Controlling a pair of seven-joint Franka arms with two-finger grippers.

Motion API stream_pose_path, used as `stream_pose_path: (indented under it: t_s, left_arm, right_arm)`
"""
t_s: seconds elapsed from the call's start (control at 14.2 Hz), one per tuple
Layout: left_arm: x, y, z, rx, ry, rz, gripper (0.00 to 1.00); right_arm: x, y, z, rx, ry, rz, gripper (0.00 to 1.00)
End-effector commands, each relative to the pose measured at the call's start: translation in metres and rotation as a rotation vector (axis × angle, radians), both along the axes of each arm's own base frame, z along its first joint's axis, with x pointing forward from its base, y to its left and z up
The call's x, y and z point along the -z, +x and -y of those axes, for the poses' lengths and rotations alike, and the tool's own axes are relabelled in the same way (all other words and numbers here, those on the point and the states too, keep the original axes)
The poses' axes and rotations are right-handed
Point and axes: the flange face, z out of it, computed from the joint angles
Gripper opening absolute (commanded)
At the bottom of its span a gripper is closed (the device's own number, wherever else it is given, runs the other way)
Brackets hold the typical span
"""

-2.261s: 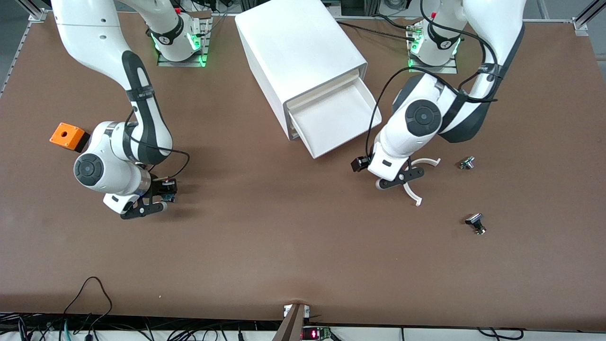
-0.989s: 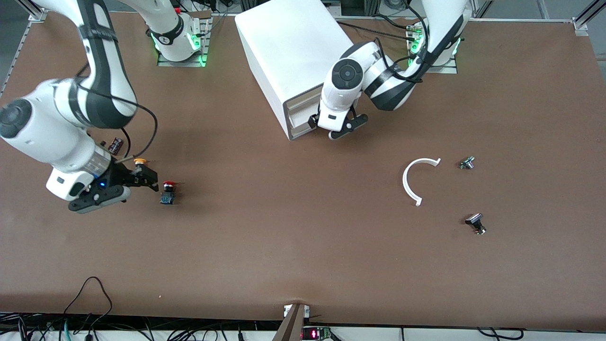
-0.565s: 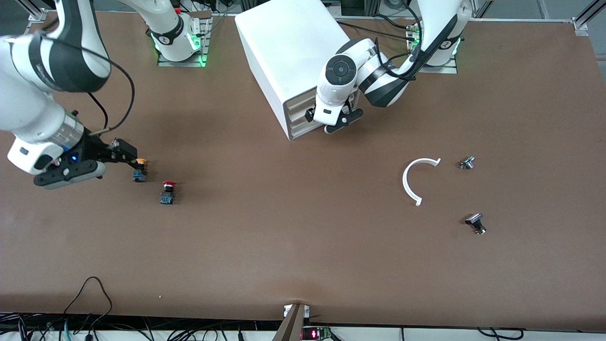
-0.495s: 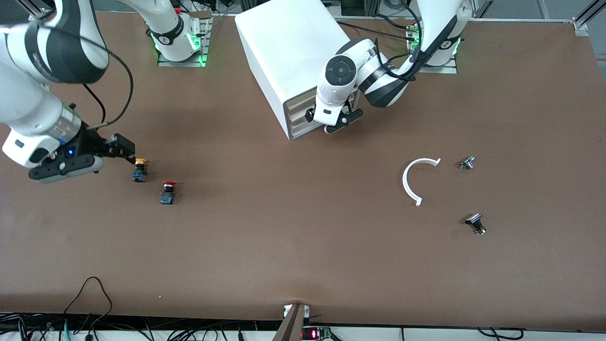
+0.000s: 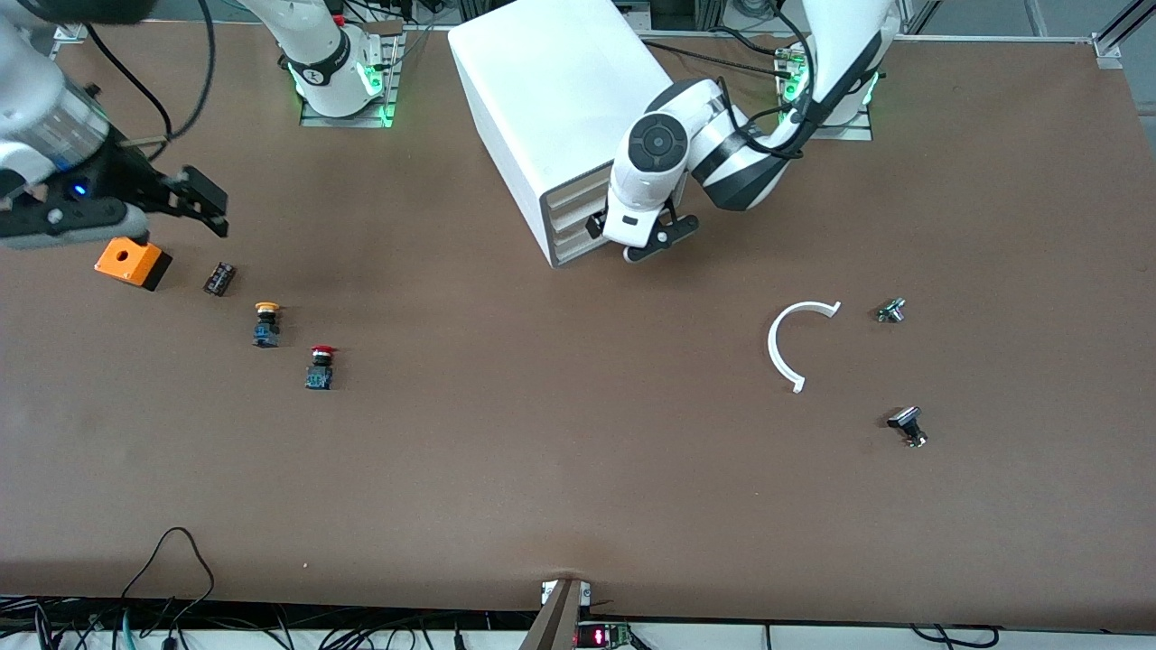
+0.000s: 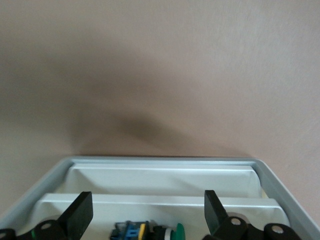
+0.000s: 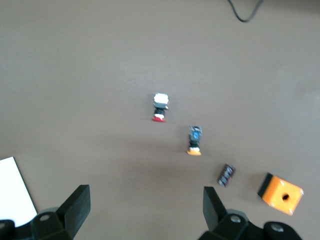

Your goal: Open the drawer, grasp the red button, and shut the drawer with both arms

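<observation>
Red mushroom-capped button (image 5: 320, 366) on its side on matte brown tabletop (image 5: 560, 451), at 4 o'clock from yellow button (image 5: 265, 324); right end effector (image 5: 176, 200) wide, empty; left end effector (image 5: 652, 236) wide at cabinet (image 5: 560, 117) front.

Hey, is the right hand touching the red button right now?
Apart. In the front view the right hand is up over the table near the orange box, open and empty, while the red button lies alone on bare table, nearer the camera.

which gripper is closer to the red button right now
Right. The right gripper hangs over the orange box beside the red button; the left gripper is at the cabinet.
</observation>
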Motion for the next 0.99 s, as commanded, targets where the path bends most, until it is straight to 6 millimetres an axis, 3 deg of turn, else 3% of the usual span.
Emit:
stream_pose_path:
  t_s: [0.0, 0.28, 0.49, 0.57, 0.71, 0.92]
  left_arm:
    - [-0.050, 0.034, -0.016, 0.067, 0.023, 0.011, 0.98]
    - [-0.108, 0.084, -0.059, 0.228, 0.139, 0.067, 0.98]
    - [-0.145, 0.123, -0.112, 0.350, 0.126, 0.071, 0.98]
    - [-0.159, 0.134, -0.131, 0.390, 0.111, 0.072, 0.98]
    - [-0.196, 0.159, -0.173, 0.459, 0.069, 0.098, 0.98]
    - [-0.231, 0.175, -0.229, 0.549, 0.032, 0.085, 0.99]
  right_arm:
    - [-0.028, -0.025, 0.010, 0.044, -0.020, 0.003, 1.00]
    - [-0.038, -0.030, 0.008, 0.042, -0.016, -0.003, 1.00]
    - [-0.031, -0.024, -0.009, 0.009, -0.010, 0.005, 1.00]
    - [-0.026, -0.019, -0.006, 0.046, -0.004, 0.011, 1.00]
    - [-0.017, -0.014, -0.012, 0.088, -0.004, 0.002, 1.00]
    - [-0.019, -0.011, 0.017, 0.152, 0.027, 0.017, 1.00]
